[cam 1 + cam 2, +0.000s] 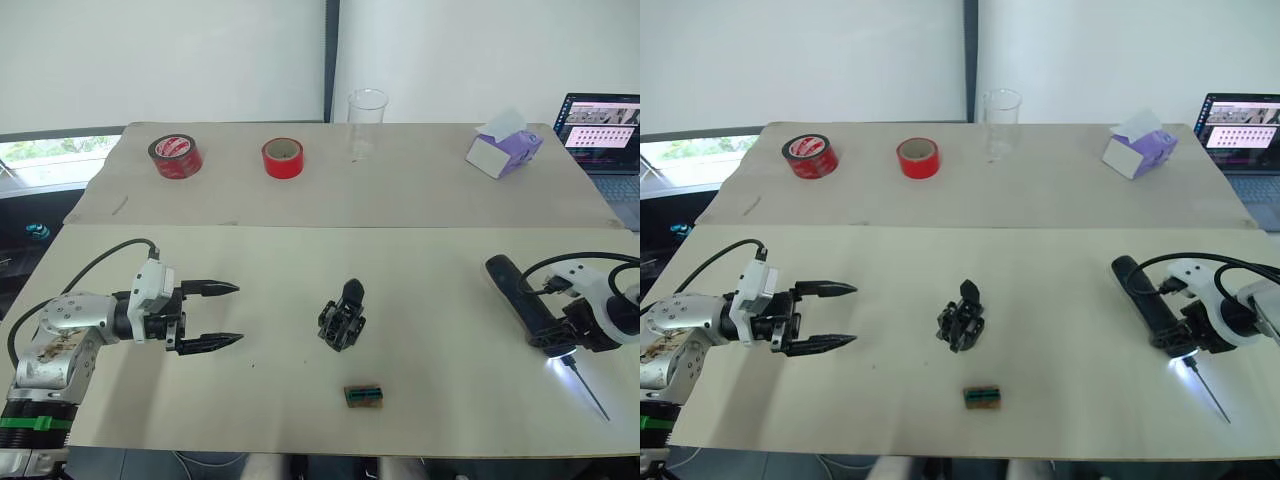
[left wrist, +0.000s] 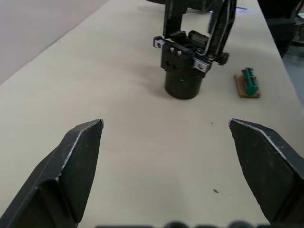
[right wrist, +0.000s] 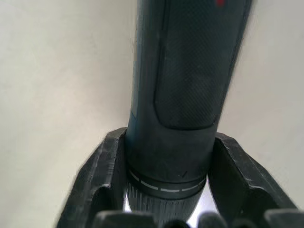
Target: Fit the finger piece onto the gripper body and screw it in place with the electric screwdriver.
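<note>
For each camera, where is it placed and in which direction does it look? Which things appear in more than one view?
Head cameras: high, looking forward and down at the table; both arms show, left gripper open.
Left wrist: along its open fingers toward the gripper body and green block.
Right wrist: along fingers clamped on the electric screwdriver.
Shared: body, block and screwdriver also appear from the head.

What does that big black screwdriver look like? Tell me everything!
The screwdriver is a thick black tube with a rounded end, a textured grip and a thin metal bit at its tip. A small white light glows near the bit. It lies slanted on the table, on the robot's right side. The right gripper is shut around its body.
</note>
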Available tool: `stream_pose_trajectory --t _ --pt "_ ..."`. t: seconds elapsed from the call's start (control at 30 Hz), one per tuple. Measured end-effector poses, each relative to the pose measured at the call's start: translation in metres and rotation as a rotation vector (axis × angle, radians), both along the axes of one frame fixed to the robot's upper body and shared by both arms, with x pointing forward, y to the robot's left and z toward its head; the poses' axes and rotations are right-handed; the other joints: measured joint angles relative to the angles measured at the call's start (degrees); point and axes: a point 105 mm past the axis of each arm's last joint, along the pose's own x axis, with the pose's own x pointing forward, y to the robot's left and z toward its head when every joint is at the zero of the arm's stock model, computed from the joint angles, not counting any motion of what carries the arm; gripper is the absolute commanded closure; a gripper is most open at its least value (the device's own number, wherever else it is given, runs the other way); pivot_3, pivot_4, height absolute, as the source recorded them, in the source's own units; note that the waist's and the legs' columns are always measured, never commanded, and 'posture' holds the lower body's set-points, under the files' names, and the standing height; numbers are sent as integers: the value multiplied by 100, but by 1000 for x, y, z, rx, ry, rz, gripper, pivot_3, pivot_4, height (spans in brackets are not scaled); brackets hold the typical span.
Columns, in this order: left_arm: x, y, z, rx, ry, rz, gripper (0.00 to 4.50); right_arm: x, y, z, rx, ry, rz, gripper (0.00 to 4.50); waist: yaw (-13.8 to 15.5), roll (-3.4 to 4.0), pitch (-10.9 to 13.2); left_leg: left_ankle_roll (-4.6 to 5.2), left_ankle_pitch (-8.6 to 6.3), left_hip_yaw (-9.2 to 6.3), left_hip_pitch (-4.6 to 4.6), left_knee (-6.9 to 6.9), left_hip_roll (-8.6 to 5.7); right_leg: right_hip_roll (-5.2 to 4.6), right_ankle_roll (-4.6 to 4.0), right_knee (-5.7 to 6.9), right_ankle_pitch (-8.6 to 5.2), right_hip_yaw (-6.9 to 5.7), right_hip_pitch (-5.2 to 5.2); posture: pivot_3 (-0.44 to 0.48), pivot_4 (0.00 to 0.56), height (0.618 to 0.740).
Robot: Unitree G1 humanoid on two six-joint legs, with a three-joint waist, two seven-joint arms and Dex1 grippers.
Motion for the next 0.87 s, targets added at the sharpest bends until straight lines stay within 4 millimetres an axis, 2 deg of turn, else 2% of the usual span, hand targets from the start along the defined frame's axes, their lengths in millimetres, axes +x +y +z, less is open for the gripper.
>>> stream_pose_trajectory --t 0.07,0.1,0.23,0.33,0.37,0.43,0.5,0.57,0.63,0.73,0.77,0.87 --pt "1 -5 4 -28 -22 5 0 1 -3 1 -11 -5 12 140 15 -1 0 -1 2 -1 1 5 0 0 -2 3 2 -1 4 0 150 740" --pt "1 -8 7 -34 -33 6 0 2 -3 2 -6 -13 16 13 13 -1 0 0 3 0 1 8 0 -1 -2 4 5 1 4 0 150 740" --pt "-2 -14 12 -23 -50 2 0 8 -7 17 24 -96 22 13 -8 -1 0 -1 5 1 6 22 0 1 -3 25 9 7 4 0 150 740" --pt "-6 -5 8 7 -35 44 0 8 -9 38 51 -198 82 13 -19 -1 1 -8 8 2 15 24 2 8 -4 43 7 14 1 0 150 740" --pt "-5 1 6 21 -35 76 0 7 -4 49 91 -259 143 13 -16 -2 1 -11 10 3 20 24 7 15 -3 44 7 15 3 0 150 740" --pt "-3 14 0 45 -21 150 0 7 23 73 207 -433 355 13 -18 -10 4 -21 16 4 36 25 27 34 -3 48 7 16 12 0 150 740" --pt "0 21 -5 74 -39 201 0 3 49 85 285 -580 518 13 -8 -31 9 -17 11 -2 50 25 44 44 -3 54 6 12 28 0 150 740" --pt "1 31 -15 116 -63 244 0 -1 71 82 359 -703 611 13 1 -55 6 -10 -6 -9 55 30 59 53 -4 60 5 5 35 0 150 740" --pt "2 37 -26 147 -76 272 0 -9 92 66 424 -778 680 13 14 -60 6 -20 -11 -13 50 42 65 54 -6 75 5 4 29 0 150 740" --pt "3 37 -27 155 -120 282 0 -34 116 34 432 -770 848 13 104 -56 6 6 -5 -12 43 51 63 51 -10 79 3 8 26 0 150 740" --pt "3 36 -26 153 -132 286 0 -38 122 29 440 -783 873 13 105 -58 5 10 -4 -9 44 55 63 51 -11 78 4 11 28 0 150 740" --pt "-1 37 -32 170 -145 293 0 -37 133 29 475 -880 861 13 57 -60 5 10 -4 0 47 62 59 50 -21 76 11 22 31 0 150 740"
